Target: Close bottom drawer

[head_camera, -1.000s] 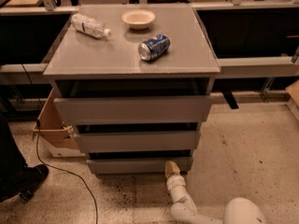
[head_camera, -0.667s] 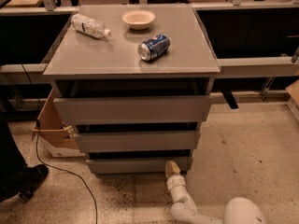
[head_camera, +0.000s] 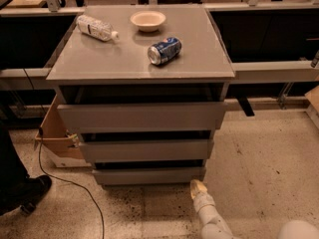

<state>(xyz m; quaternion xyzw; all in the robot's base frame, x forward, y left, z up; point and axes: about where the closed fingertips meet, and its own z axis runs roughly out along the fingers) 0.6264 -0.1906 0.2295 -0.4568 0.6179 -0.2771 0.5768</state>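
Observation:
The grey cabinet [head_camera: 142, 63] stands in the middle with three handleless drawers. The bottom drawer [head_camera: 148, 175] has the narrowest, shortest front and sits low, near the floor, with a dark gap above its panel. My gripper [head_camera: 198, 185] is at the end of the white arm coming up from the bottom right. Its tip is on the floor side, just below and in front of the bottom drawer's right end, very close to the panel.
On the cabinet top lie a plastic bottle [head_camera: 96, 28], a small bowl [head_camera: 148, 20] and a blue can [head_camera: 164, 50] on its side. A cardboard box [head_camera: 56, 136] and a black cable [head_camera: 70, 183] are on the left. A dark shoe [head_camera: 25, 193] is at the lower left.

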